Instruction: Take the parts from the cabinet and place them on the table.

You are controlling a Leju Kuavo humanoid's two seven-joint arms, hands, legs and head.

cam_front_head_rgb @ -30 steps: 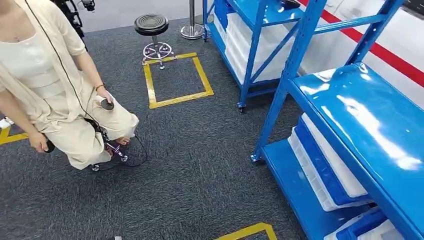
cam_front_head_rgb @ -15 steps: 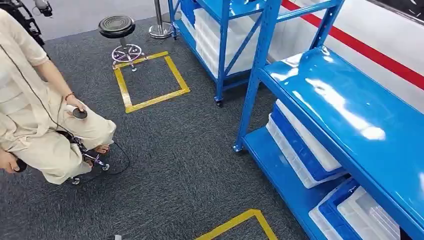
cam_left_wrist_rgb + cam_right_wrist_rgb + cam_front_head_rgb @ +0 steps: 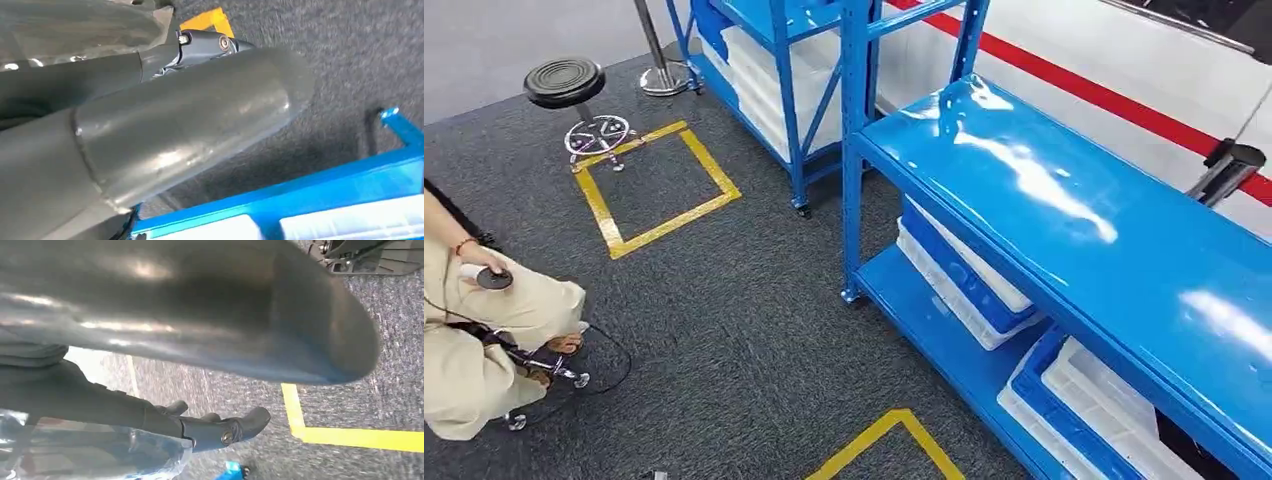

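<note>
My left hand (image 3: 165, 130) hangs low over the carpet in the left wrist view. Its dark fingers (image 3: 210, 42) curl against a crinkled clear plastic bag (image 3: 75, 25), which it holds. In the right wrist view my right hand (image 3: 175, 315) grips another clear plastic bag (image 3: 90, 455) under its dark fingers (image 3: 225, 430). What the bags contain is too blurred to tell. The head view looks down on a blue rack (image 3: 1064, 200) with a bare glossy top shelf. White-and-blue bins (image 3: 964, 270) sit on its lower shelf.
A second blue rack (image 3: 774, 60) with white bins stands further back. A black stool (image 3: 564, 80) sits beside a yellow tape square (image 3: 659, 180) on the grey carpet. A seated person (image 3: 484, 340) is at the left edge. More yellow tape (image 3: 879, 440) lies near my feet.
The whole view has swung to the right as I turn. The near blue rack now takes up the middle and right, and the person and stool have slid toward the left edge.
</note>
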